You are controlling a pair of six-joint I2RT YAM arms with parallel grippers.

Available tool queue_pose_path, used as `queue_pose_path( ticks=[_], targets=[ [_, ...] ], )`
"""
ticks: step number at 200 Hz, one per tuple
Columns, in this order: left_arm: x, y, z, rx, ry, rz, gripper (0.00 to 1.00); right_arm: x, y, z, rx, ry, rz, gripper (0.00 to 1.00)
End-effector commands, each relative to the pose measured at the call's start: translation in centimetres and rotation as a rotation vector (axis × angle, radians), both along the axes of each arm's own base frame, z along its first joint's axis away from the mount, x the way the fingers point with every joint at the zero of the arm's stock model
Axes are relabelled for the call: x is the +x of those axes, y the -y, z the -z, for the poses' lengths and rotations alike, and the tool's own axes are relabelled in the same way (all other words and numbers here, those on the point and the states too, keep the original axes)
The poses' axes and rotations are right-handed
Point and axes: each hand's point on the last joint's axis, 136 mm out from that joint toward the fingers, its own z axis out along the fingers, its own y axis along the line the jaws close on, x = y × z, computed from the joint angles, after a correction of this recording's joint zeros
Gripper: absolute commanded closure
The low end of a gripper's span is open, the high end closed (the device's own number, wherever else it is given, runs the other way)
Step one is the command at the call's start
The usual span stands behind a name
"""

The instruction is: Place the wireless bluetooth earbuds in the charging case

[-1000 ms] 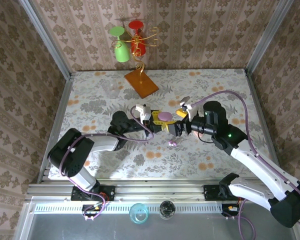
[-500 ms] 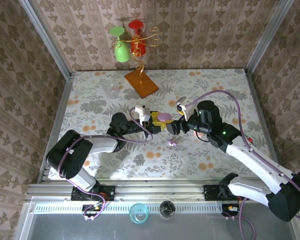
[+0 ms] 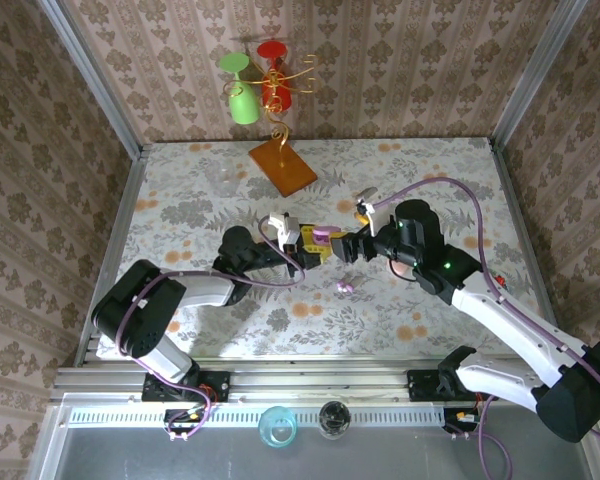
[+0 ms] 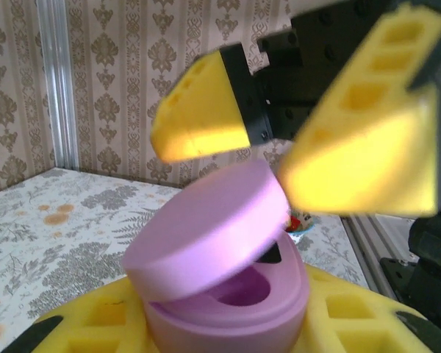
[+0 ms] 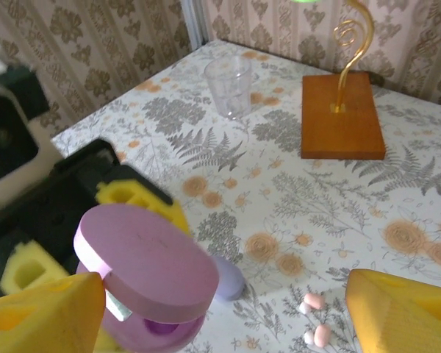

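Desk [image 3: 430, 170]: a flowered cloth covers it, and walls with patterned paper stand on three sides.
Wire stand [image 3: 282, 166]: it is at the far side of the desk on an orange wooden base. A green glass [image 3: 242, 100] and a red glass [image 3: 273, 85] hang on it.
Clear cup [image 3: 223, 178]: it stands upright, to the left of the orange base and near it.
Left gripper [image 3: 313, 246]: it is near the middle of the desk. Its yellow jaws are pressed on the lower half of the charging case, one at each side.
Right gripper [image 3: 349, 246]: it faces the left one from the right. Its jaws are spread wide and hold nothing. In the left wrist view they are just above the lid.
Charging case [image 3: 327, 235]: it is lilac and round. The lid is tilted up and partly open, and a hollow shows inside.
Earbuds [image 3: 345, 287]: small pink pieces that lie on the desk cloth, nearer than the case and apart from it. Both jaws are away from them.
Lilac lump [image 5: 228, 279]: it lies on the desk below the held case. I cannot tell what it is.
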Motion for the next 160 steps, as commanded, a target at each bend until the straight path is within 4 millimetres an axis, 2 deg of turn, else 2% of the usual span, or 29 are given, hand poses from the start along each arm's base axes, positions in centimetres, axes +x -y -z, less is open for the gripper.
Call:
queue_pose_path(
  ticks=[1,76,132,160],
  targets=[
    [-2.2,-0.2,-1.9,-0.037,0.099,0.076,0.74,1.7,1.1,-1.1,0.024,0.026,0.090,0.15],
    [-3.0,-0.5,-2.5,-0.044,0.098,0.115,0.74,1.8,0.1,-0.6,0.072,-0.031,0.033,0.15],
    [-1.9,-1.0,-2.5,-0.047,0.078,0.070,0.74,-0.8,-0.7,-2.5,0.161,-0.010,-0.112,0.13],
    [-1.7,-1.0,-2.5,-0.046,0.075,0.059,0.74,-1.7,-0.5,-2.7,0.184,0.010,-0.136,0.11]
  ],
)
